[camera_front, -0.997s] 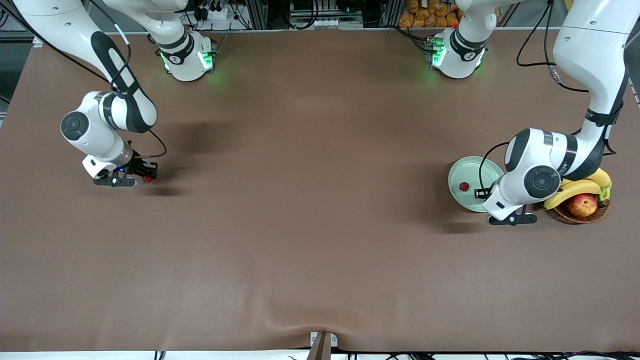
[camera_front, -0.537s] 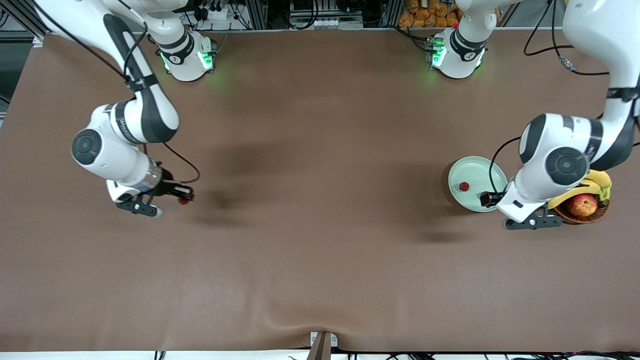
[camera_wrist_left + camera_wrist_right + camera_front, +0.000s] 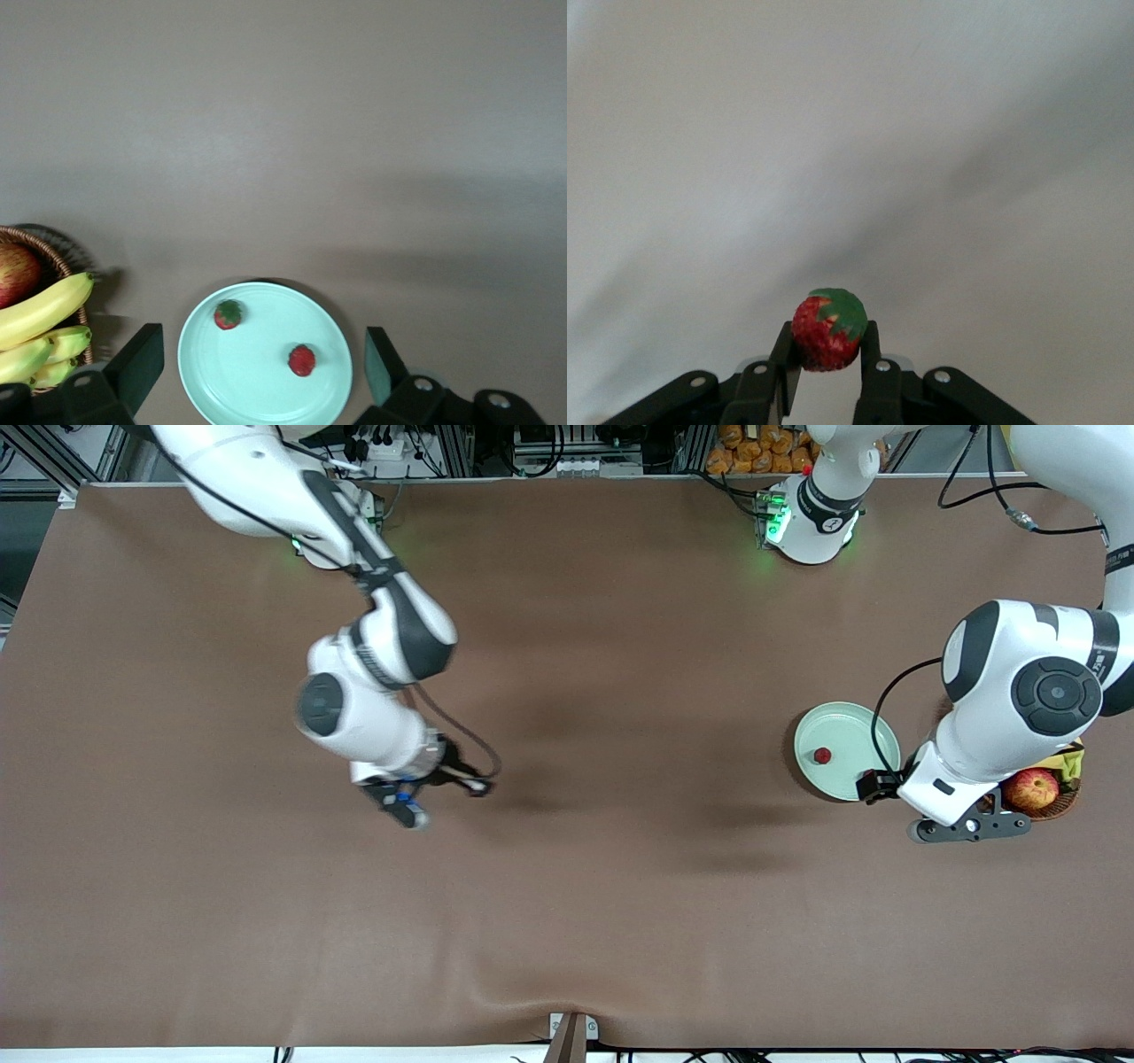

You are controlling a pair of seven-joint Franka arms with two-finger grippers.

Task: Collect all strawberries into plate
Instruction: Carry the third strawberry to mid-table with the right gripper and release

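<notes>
Two strawberries [image 3: 302,360] in plate [image 3: 205,364]; no writing legible.

Dark-red, green-topped strawberries [image 3: 302,360]; plain mint-green plate [image 3: 232,381]; brown table [image 3: 567,886].

High front camera, two wrist cameras

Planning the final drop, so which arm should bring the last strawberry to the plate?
Left. The right gripper has its jaws shut on a strawberry over mid-table. The left gripper hangs open over the plate, holding nothing.
</notes>
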